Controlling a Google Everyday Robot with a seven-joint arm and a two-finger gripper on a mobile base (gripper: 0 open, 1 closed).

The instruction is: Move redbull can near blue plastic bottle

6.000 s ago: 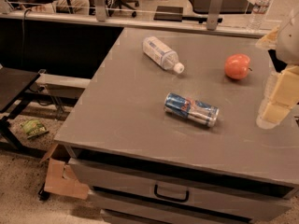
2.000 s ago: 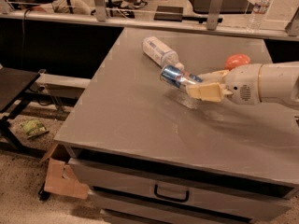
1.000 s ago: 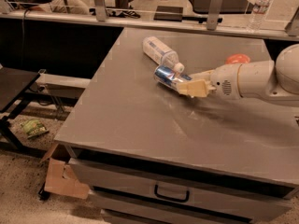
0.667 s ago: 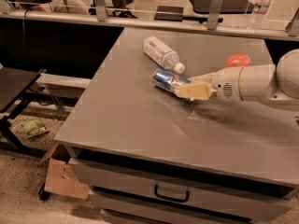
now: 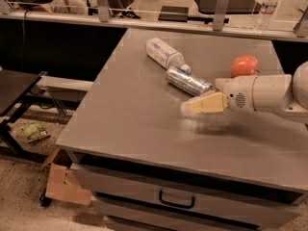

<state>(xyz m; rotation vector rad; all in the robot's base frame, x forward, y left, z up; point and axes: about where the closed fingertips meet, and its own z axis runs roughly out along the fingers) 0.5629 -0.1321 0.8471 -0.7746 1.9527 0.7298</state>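
Note:
The redbull can (image 5: 186, 81) lies on its side on the grey table (image 5: 134, 114). Its far end is right next to the white cap of the blue plastic bottle (image 5: 163, 54), which lies on its side behind it. My gripper (image 5: 192, 103) reaches in from the right, just in front of the can and low over the table. Its cream fingers (image 5: 207, 103) are open, stand a little apart from the can and hold nothing.
A red-orange apple (image 5: 244, 65) sits behind my arm at the right. A tall clear water bottle (image 5: 267, 4) stands beyond the table's far right corner. A cardboard box (image 5: 62, 182) lies on the floor at the lower left, and a black stand (image 5: 14, 85) is at the left.
The can was carried from the table's middle up to the bottle. It now lies on the table and my gripper has drawn back slightly toward the front.

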